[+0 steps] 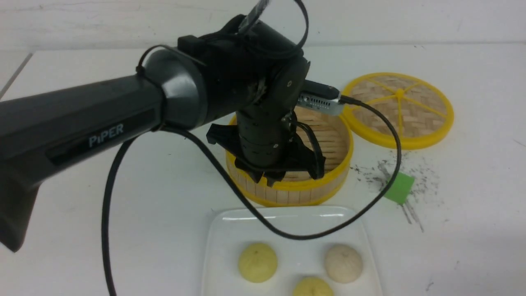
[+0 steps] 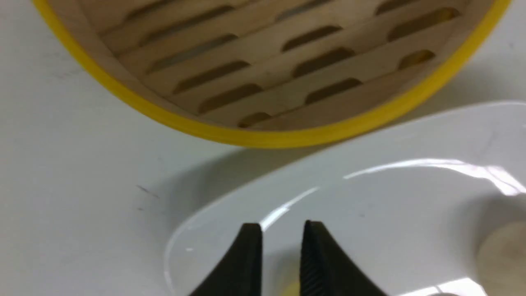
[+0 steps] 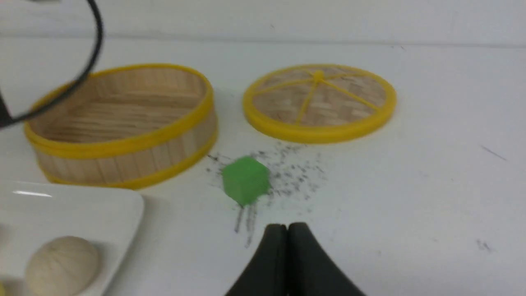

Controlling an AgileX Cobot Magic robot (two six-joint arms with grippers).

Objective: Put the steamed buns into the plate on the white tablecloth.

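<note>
**Front view.** The left arm (image 1: pixel 82 119) reaches across the white tablecloth (image 1: pixel 164 213), its wrist hanging over the bamboo steamer (image 1: pixel 287 193). We see all three buns on the plate (image 1: pixel 283 211): a yellow bun (image 1: pixel 257 262), an off-white bun (image 1: pixel 343 263) and a second yellow bun (image 1: pixel 313 287) at the frame's lower edge. The lid (image 1: pixel 398 109) lies apart on the right, with a green block (image 1: pixel 399 188) nearer. A black cable (image 1: pixel 312 236) sags across the plate, just beyond the buns.

**Left wrist view.** The left gripper (image 2: pixel 281 246) hovers over the plate's corner with its jaws a narrow gap apart and nothing between them. The steamer slats that show are bare. We judge the task essentially complete.

**Right wrist view.** The right gripper (image 3: pixel 287 238) is closed, empty, above bare cloth near the green block.

**Hazards.** If the left arm pulls away, the slack cable could sweep over the plate and roll a bun off. A low retreat could also clip the steamer rim or nudge the plate.
</note>
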